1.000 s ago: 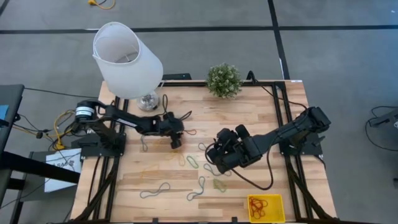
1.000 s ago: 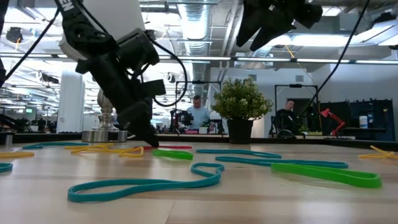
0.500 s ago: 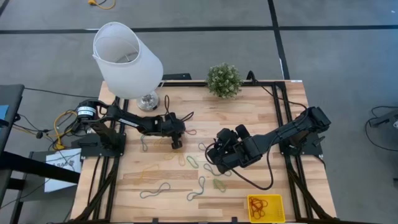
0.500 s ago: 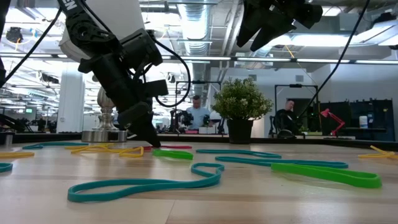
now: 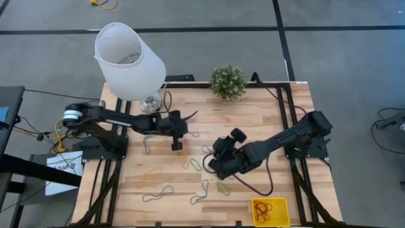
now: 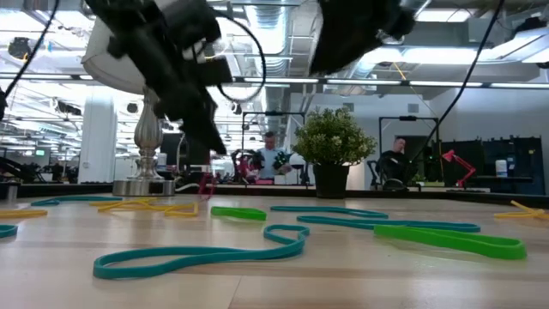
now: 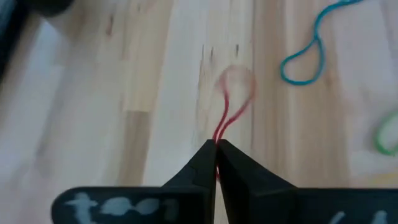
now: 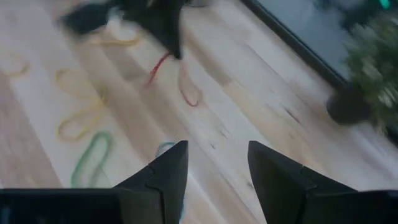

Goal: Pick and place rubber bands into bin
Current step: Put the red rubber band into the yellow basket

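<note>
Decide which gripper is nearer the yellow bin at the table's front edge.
Right. The right gripper hovers over the table's middle, up and left of the yellow bin. The left gripper, fingers shut on a red rubber band, sits farther left and back.

White lampshade (image 5: 130,60), potted plant (image 5: 228,81), wooden table (image 5: 253,114)

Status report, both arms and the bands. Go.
Left end effector shut on a red rubber band, lifted off the table. Right end effector open, empty, hovering mid-table. Yellow bin at front edge, some bands inside. Path clear.
</note>
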Available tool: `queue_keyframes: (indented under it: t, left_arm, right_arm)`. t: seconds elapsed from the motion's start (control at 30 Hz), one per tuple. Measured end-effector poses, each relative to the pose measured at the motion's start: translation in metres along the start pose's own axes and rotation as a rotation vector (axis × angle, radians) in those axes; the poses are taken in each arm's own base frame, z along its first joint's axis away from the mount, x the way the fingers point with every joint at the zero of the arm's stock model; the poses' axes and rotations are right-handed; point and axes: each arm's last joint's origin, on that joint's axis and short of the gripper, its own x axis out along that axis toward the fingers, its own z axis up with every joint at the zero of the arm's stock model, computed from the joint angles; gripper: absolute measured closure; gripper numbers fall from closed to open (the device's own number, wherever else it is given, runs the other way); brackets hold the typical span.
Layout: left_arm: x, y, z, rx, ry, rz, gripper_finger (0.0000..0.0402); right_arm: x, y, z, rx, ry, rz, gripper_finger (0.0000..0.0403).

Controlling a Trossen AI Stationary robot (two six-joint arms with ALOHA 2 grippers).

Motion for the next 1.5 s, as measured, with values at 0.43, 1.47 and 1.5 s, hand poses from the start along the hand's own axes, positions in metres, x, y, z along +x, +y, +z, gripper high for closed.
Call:
queue_keyframes:
  t: [0.43, 1.47, 1.5]
  left_arm:
    - [-0.074, -0.004, 0.013, 0.091, -0.112, -0.051, 0.0401]
    - [-0.072, -0.016, 0.013, 0.145, -0.101, -0.016, 0.0401]
    - [-0.072, -0.016, 0.013, 0.145, -0.100, -0.016, 0.0401]
  right_arm:
    - [0.095, 0.052, 0.019, -0.230, -0.253, -0.174, 0.0243]
    - [0.137, 0.021, 0.056, -0.083, -0.233, 0.145, 0.0303]
    - [0.137, 0.020, 0.055, -0.087, -0.227, 0.145, 0.0307]
